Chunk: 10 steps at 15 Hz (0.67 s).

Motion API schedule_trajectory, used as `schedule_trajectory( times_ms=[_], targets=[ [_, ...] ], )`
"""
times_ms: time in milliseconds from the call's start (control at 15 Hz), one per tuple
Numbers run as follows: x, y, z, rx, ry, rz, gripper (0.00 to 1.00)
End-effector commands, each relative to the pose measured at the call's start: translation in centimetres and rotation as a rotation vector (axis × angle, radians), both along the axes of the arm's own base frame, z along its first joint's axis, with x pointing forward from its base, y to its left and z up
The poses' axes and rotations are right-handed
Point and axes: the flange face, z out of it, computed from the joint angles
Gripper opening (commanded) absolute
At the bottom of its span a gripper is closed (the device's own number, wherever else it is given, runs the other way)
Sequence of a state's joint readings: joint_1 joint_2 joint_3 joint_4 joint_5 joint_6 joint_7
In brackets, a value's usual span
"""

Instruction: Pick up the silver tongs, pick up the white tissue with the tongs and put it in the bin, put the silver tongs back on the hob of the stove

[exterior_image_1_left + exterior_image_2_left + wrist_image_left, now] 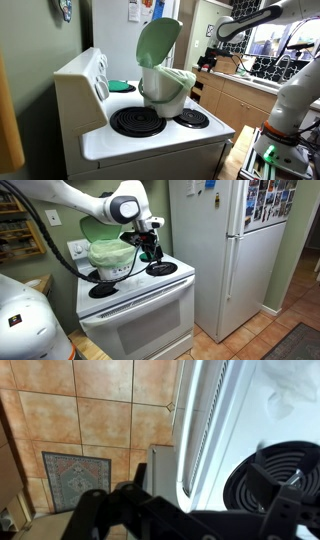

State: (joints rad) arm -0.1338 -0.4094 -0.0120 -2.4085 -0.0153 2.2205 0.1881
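Observation:
The bin (165, 90) stands on the hob of the stove (150, 142), cream-white with its pale green lid (158, 40) raised; it also shows in an exterior view (108, 256). My gripper (150, 250) hangs above the burner (161, 268) on the fridge side of the bin, and is partly seen beyond the bin (208, 58). In the wrist view its dark fingers (190, 520) stand wide apart over the hob's front edge and a coil burner (272, 478). A white crumpled shape, perhaps the tissue (285, 395), lies on the hob. I cannot make out the silver tongs.
A flat dark green disc (120, 87) lies at the back of the hob by the control panel (92, 75). A white fridge (225, 250) stands beside the stove. Tiled floor and a small rug (75, 475) lie below. Wooden cabinets (235, 100) stand beyond.

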Motion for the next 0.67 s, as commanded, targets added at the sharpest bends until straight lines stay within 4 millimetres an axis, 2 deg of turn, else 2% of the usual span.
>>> schedule_trajectory(
  times_ms=[0,67,200,467,600],
  targets=[
    [5.0,0.5,-0.6,0.022,-0.038,-0.023,1.0],
    [2.7,-0.1,-0.3,0.003,-0.029,-0.005,1.0],
    [4.5,0.3,-0.6,0.005,-0.032,-0.008,1.0],
    [5.2,0.4,-0.6,0.005,-0.032,-0.007,1.0],
    [7.0,0.1,-0.9,0.014,-0.045,0.012,1.0]
  ],
)
